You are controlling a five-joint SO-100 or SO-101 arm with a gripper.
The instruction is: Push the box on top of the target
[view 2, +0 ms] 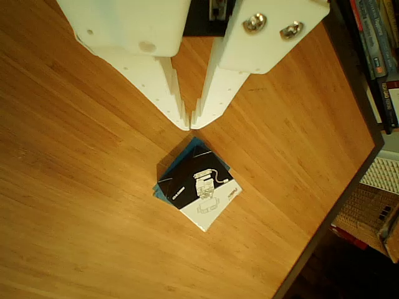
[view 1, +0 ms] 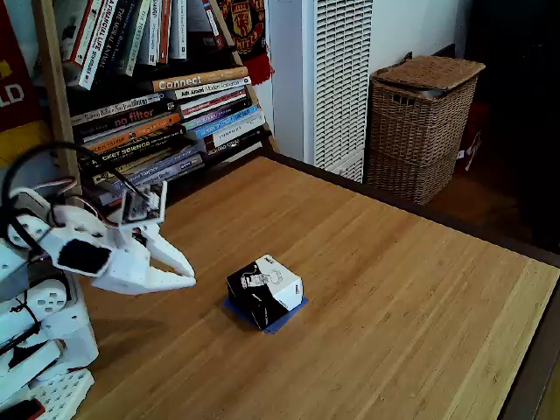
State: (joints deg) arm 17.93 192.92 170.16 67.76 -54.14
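Box resting over the blue target, tool hanging clear of it.

Fixed view: the black-and-white box (view 1: 264, 291) sits on the wooden surface (view 1: 394, 289) near the middle, covering the blue tape target (view 1: 289, 316), whose edges peek out at its near side. The white tool (view 1: 191, 276) hovers left of the box, apart from it. Other view: the tool (view 2: 189, 123), its 2 fingers (view 2: 163, 87) nearly closed and gripping nothing, sits just beyond the box (view 2: 197, 190); blue target (view 2: 185, 154) shows along the box's far-left edges. The push looks essentially done; at most a slight nudge to square it, then retreat.
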